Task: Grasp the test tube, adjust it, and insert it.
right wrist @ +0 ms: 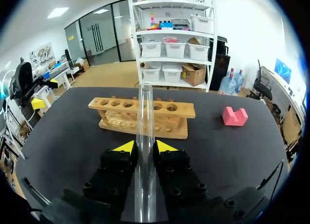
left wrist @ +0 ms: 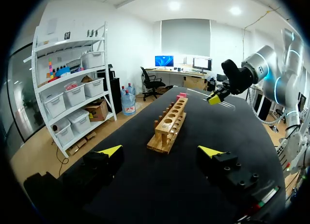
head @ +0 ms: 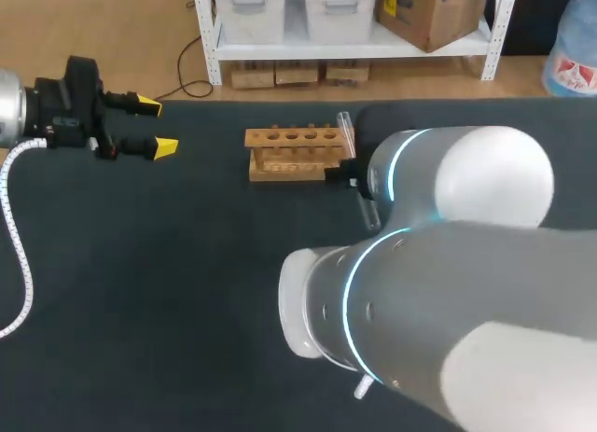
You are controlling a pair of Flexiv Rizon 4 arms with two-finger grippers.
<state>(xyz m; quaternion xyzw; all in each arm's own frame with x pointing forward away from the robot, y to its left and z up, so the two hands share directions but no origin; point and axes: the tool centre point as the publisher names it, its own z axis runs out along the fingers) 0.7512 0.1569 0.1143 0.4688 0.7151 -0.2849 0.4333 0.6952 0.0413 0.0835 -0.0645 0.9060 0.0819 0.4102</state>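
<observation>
A clear glass test tube (right wrist: 144, 122) is gripped between the yellow fingertips of my right gripper (right wrist: 144, 147), which is shut on it. The tube runs out along the fingers, its far end in front of the wooden rack (right wrist: 145, 115). In the head view the tube (head: 346, 132) shows beside the right end of the rack (head: 291, 153), and my right arm hides the gripper. My left gripper (head: 157, 126) hangs open and empty well to the rack's left. In its wrist view the left gripper (left wrist: 160, 154) faces the rack (left wrist: 170, 121) end-on.
A pink block (right wrist: 235, 116) lies on the dark table (head: 168, 292) past the rack's right end, also seen as the pink block (left wrist: 181, 95) behind the rack in the left wrist view. My right arm's bulk (head: 448, 292) covers the table's near right part.
</observation>
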